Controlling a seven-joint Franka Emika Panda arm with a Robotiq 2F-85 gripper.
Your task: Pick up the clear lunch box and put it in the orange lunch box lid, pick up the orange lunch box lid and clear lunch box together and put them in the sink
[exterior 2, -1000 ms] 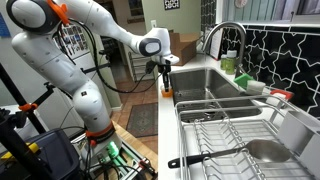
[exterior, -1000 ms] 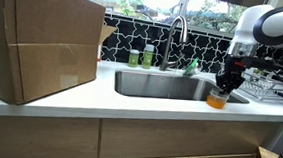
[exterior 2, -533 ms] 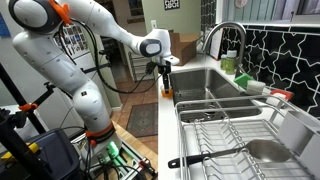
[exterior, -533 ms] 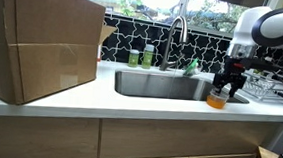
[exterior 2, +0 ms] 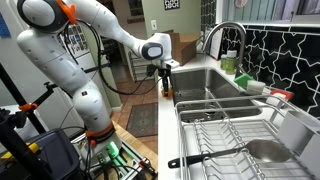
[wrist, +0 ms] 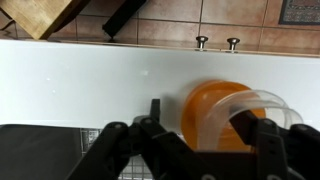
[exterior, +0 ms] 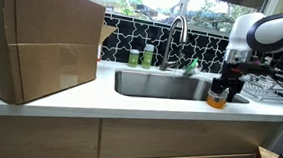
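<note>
The orange lunch box lid (wrist: 197,128) lies on the white counter just beside the sink (exterior: 156,85). The clear lunch box (wrist: 272,100) rests on it, shifted toward the lid's right side in the wrist view. My gripper (wrist: 199,110) hangs right over both with its jaws spread, open. One finger (wrist: 155,108) stands clear of the lid's left edge and the other is at the clear box's rim. In both exterior views the gripper (exterior: 220,85) (exterior 2: 166,78) hovers low over the orange lid (exterior: 216,100) (exterior 2: 166,93) at the counter's front edge.
A large cardboard box (exterior: 39,42) fills one end of the counter. Behind the sink stand the faucet (exterior: 175,36) and soap bottles (exterior: 135,57). A wire dish rack (exterior 2: 240,135) sits past the lid. The sink basin (exterior 2: 205,80) lies open alongside.
The jaws have spread apart from a tighter closure a second ago, letting go of the clear box. The gripper shifted slightly over the lid.
</note>
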